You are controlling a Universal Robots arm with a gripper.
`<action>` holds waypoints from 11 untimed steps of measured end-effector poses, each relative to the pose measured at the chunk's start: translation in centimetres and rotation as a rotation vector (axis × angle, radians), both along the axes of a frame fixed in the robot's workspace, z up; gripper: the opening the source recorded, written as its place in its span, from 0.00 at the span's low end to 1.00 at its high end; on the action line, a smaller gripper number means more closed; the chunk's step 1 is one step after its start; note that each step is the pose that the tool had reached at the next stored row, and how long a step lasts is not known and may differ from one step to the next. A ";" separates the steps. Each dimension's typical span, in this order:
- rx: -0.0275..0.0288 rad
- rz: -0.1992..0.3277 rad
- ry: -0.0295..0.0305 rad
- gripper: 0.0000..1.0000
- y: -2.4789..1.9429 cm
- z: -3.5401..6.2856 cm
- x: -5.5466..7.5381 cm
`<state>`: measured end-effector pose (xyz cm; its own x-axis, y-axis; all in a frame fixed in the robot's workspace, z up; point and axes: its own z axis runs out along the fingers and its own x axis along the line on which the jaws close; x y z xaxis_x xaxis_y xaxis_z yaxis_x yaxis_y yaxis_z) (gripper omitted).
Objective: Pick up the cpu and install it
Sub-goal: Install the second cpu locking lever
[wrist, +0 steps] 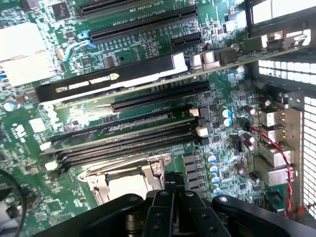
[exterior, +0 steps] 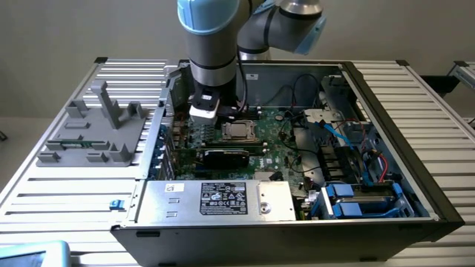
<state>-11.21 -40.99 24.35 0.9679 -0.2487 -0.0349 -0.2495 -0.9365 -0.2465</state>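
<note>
Motherboard (wrist: 148, 98) beneath, cpu (wrist: 129, 186) partly hidden

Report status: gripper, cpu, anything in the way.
Gripper shut, low over the motherboard. Cpu seated in its socket, frame closed. Black card stands beside the socket.

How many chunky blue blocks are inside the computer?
2. One blue block sits near the front corner of the case, on the exterior view's right; the other is right beside it, nearer the front. More may be hidden.
</note>
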 end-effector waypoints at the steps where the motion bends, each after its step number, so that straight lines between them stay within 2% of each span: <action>1: -0.0002 0.000 0.0000 0.11 0.00 0.46 0.2; 4: -0.0014 0.000 0.0001 0.11 0.02 1.54 0.8; 5: -0.0049 0.000 0.0000 0.11 0.07 1.82 1.0; 6: -0.0114 0.000 -0.0001 0.11 0.17 2.01 1.1; 7: -0.0219 0.000 -0.0001 0.11 0.28 2.17 1.1; 9: -0.0492 0.000 0.0000 0.11 0.62 2.39 1.1; 11: -0.0811 0.000 0.0001 0.11 0.97 2.55 1.1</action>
<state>-10.07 -40.02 26.90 0.9679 -0.2508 -0.0146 -0.2496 -0.9533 -0.1698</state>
